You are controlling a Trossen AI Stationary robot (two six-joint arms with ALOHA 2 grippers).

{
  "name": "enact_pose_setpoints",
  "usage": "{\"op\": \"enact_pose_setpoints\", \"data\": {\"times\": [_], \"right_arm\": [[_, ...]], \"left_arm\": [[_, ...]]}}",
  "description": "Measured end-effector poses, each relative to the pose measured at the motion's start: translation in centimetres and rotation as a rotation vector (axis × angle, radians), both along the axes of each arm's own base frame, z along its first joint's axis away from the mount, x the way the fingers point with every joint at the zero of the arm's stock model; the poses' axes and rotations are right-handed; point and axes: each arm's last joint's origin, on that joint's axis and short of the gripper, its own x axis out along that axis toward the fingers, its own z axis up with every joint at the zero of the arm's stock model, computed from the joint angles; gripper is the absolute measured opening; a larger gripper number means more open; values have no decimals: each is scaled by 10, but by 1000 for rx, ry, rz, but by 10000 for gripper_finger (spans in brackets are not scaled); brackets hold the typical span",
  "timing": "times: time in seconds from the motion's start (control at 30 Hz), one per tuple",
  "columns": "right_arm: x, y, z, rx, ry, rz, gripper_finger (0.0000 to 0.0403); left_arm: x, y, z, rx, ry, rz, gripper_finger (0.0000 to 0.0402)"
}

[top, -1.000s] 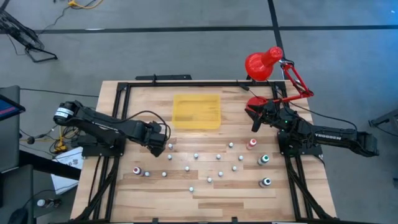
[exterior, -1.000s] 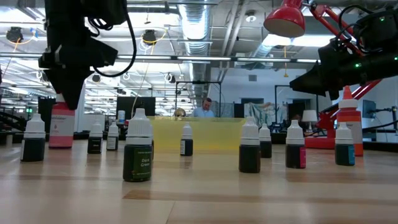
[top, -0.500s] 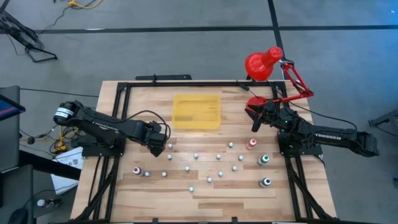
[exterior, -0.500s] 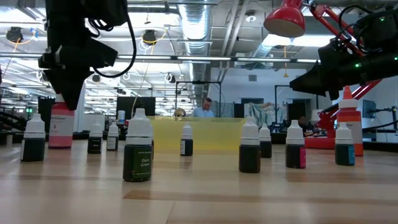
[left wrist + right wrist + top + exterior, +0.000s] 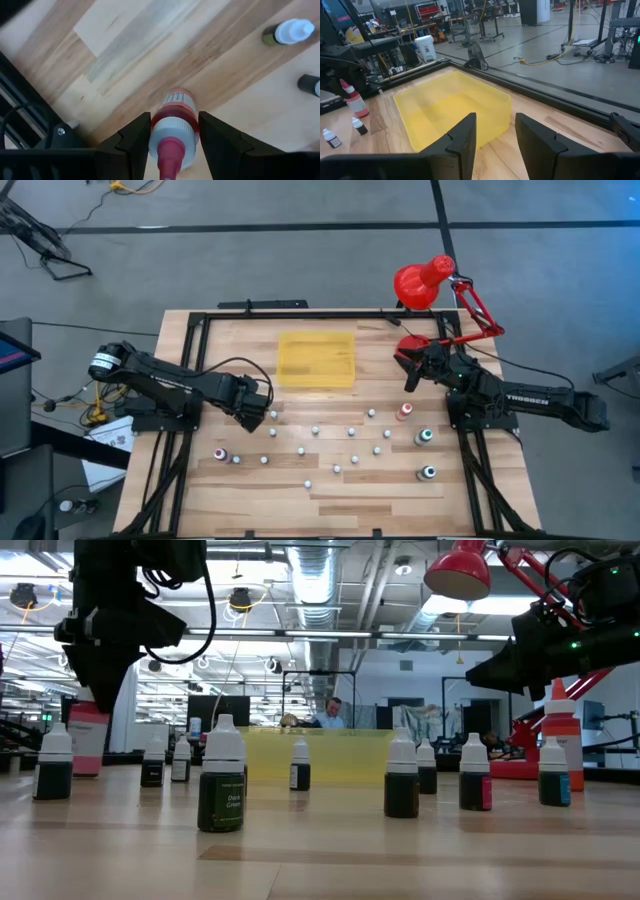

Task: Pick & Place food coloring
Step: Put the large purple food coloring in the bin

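Several tiny dropper bottles (image 5: pixel 350 432) stand upright on their bases across the wooden table, most with white caps, among them a dark green one (image 5: pixel 221 788). My left gripper (image 5: pixel 256 415) is over the table's left part, shut on a red-and-white bottle with a red nozzle cap (image 5: pixel 172 107), also visible in the low view (image 5: pixel 87 737). My right gripper (image 5: pixel 410 375) hangs open (image 5: pixel 495 142) to the right of the yellow tray (image 5: pixel 316 360), touching nothing. My left gripper pinches the red-capped bottle between its two fingers at the white cap just under the red nozzle. The fingers (image 5: pixel 135 135) come from above, pointing down. The bottle hangs slightly tilted below them; whether its base is clear of the table I cannot tell.
A red desk lamp (image 5: pixel 425 282) stands at the table's far right corner, its base just beyond my right gripper. A black frame (image 5: pixel 300 315) borders the table. Bigger bottles with red (image 5: pixel 405 411) and green (image 5: pixel 424 436) caps stand on the right. Bare wood lies along the near edge.
My left gripper has shifted a little toward the table's left, still shut on the red-capped bottle, which has moved with it and tipped slightly. My right arm has kept still.
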Motion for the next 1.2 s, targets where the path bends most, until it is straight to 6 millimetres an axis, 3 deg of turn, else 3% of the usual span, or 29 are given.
{"op": "enact_pose_setpoints", "data": {"times": [1.2], "right_arm": [[0, 0, 0, 0, 0, 0, 127]], "left_arm": [[-1, 2, -2, 68, -20, 16, 161]]}}
